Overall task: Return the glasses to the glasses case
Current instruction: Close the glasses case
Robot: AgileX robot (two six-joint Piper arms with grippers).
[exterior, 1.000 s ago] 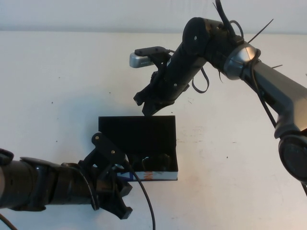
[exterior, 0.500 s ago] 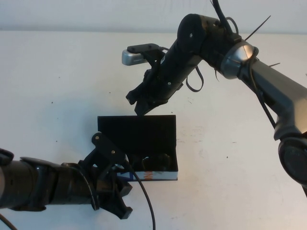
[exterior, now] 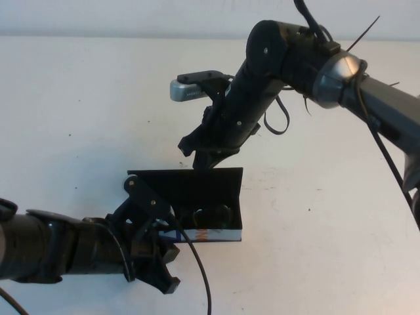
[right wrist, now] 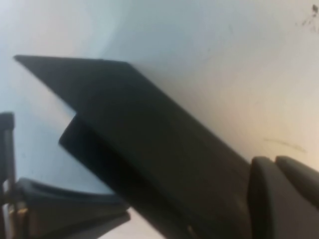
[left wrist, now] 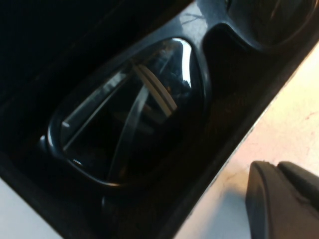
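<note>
The glasses case (exterior: 231,197) stands open in the middle of the table, its lid (exterior: 187,187) tilted forward over the box and its printed front edge (exterior: 210,234) facing me. The dark-framed glasses (exterior: 211,215) lie inside; one lens (left wrist: 124,124) fills the left wrist view. My right gripper (exterior: 203,155) is shut and presses on the lid's far top edge; the lid (right wrist: 149,139) shows in the right wrist view beside this gripper (right wrist: 274,162). My left gripper (exterior: 164,252) is shut and empty on the table at the case's front left corner, and it also shows in the left wrist view (left wrist: 276,167).
The white table (exterior: 315,216) stretches around the case. The right arm (exterior: 367,98) reaches in from the far right above the table. The left arm (exterior: 59,246) lies low along the near left edge, with a cable (exterior: 197,269) trailing from it.
My right gripper has come up and nearer onto the lid's far edge. The lid has tipped forward over the box. The left gripper has barely moved.
</note>
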